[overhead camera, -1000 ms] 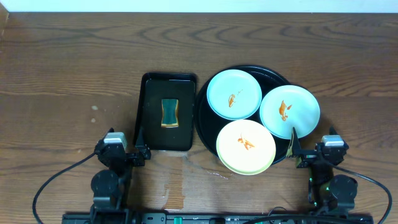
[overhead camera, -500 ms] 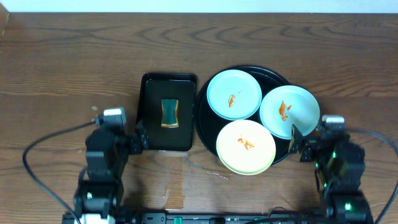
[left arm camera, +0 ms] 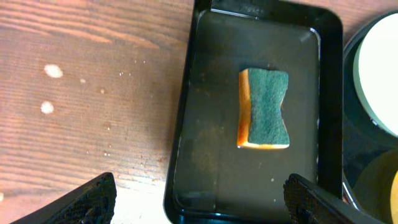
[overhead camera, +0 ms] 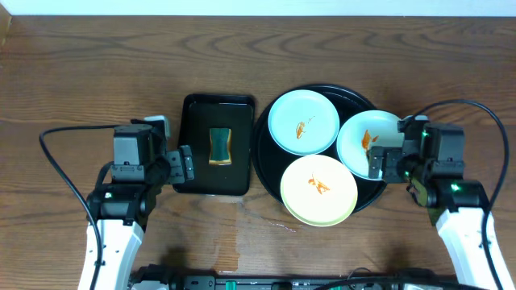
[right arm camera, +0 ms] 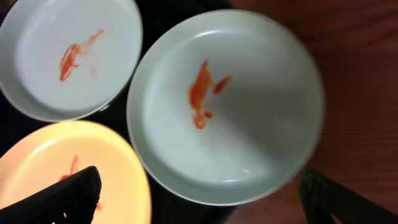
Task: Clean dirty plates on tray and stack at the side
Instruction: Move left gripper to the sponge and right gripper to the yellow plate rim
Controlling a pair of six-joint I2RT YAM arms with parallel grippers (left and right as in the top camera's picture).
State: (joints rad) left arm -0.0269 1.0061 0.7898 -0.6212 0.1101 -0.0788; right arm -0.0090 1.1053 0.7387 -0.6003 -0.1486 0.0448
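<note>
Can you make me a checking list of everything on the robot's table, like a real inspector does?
Surface: brown wooden table, with a few pale specks on the left.
Job's things: the round black tray holds three smeared plates: back mint plate, right mint plate, yellow plate. None is stacked at the side yet.
Also for the job: rectangular black tray beside the round one, with a sponge lying in it.
Grippers: left gripper open, at the rectangular tray's left edge; right gripper open, over the right mint plate.
Cables: left cable and right cable loop outward, away from the plates.
Surroundings: pale strip along the far edge; nothing else seen.
</note>
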